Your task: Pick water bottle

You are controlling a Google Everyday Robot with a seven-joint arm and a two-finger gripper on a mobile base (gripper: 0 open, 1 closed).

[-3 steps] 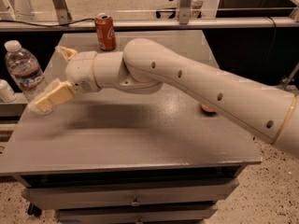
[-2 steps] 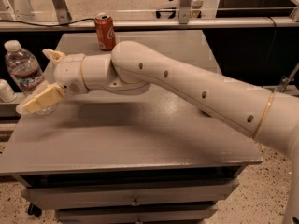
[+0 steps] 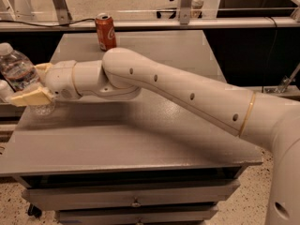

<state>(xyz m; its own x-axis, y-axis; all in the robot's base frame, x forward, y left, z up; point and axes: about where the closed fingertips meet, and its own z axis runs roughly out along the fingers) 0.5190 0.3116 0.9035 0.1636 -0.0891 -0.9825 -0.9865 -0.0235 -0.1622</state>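
Observation:
The water bottle (image 3: 18, 70), clear ribbed plastic with a white cap, stands at the far left edge of the grey table (image 3: 140, 130). My gripper (image 3: 33, 82) has reached it from the right. Its tan fingers are open and straddle the bottle's lower half, one finger (image 3: 27, 97) in front and the other behind. The bottle's base shows just below the front finger. The bottle still rests on the table.
A red soda can (image 3: 106, 32) stands at the table's back edge. A small white rounded object (image 3: 3, 91) sits left of the bottle, at the frame edge. A metal rail runs behind the table. Drawers are below its front edge.
My gripper has moved left across the table, from beside the bottle to around it. The bottle has been pushed a little to the left; the can has not moved.

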